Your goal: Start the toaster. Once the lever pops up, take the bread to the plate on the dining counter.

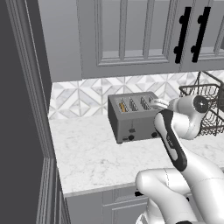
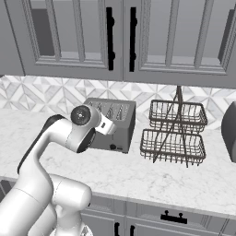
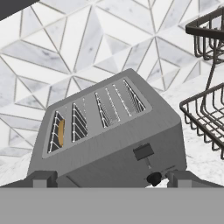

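From the left base view, the boxy grey metal four-slot toaster (image 1: 131,116) stood on the white marble worktop (image 1: 92,157) against the patterned tiles, with the tan-brown bread slice (image 1: 123,106) down in its leftmost slot. From the right base view, the white arm's wrist covered part of the toaster's front, beside a two-tier dark wire basket (image 2: 174,131). In the hand view, the two-finger gripper (image 3: 111,178) hung spread wide and empty just before the toaster's front face, where a small dark lever (image 3: 143,152) sat above a round dark knob (image 3: 153,178).

Rendered home kitchen, seen at the worktop.

Marked as such by a white marble-look counter (image 1: 87,157) with grey veins, a backsplash of grey-and-white geometric tiles (image 1: 83,98), grey panelled wall cabinets with black bar handles (image 2: 109,39), grey drawer fronts (image 2: 166,219) below, a boxy grey metal four-slot toaster (image 1: 131,116), and a two-tier dark wire basket rack (image 2: 174,133) beside it.
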Robot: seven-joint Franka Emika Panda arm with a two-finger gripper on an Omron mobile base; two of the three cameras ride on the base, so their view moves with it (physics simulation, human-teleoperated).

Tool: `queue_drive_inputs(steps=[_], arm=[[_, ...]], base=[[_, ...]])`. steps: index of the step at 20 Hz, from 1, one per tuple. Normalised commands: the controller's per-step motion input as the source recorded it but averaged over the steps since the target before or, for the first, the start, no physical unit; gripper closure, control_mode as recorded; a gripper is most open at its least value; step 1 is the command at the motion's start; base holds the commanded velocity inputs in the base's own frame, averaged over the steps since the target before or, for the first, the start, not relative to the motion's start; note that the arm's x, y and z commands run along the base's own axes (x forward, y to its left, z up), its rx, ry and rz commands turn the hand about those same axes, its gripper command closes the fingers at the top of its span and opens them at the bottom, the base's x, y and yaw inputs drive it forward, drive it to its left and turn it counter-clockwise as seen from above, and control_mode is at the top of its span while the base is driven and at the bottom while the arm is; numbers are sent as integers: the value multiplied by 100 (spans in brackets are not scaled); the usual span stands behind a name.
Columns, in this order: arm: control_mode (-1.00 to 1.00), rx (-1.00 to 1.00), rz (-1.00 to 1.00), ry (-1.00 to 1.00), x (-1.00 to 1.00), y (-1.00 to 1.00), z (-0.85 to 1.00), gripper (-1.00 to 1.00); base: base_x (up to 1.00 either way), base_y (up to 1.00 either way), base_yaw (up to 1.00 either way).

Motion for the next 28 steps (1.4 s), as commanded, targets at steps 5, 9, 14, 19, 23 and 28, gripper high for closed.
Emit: queue_drive_inputs(steps=[5,9,14,19,23,28], arm=[[-100,0,0,0,0,0,0,-100],[-100,0,0,0,0,0,0,-100],[-100,0,0,0,0,0,0,-100],[-100,0,0,0,0,0,0,-100],[-100,0,0,0,0,0,0,-100],[-100,0,0,0,0,0,0,-100]], base=[[0,0,0],[0,0,0],[0,0,0],[0,0,0],[0,0,0],[0,0,0]])
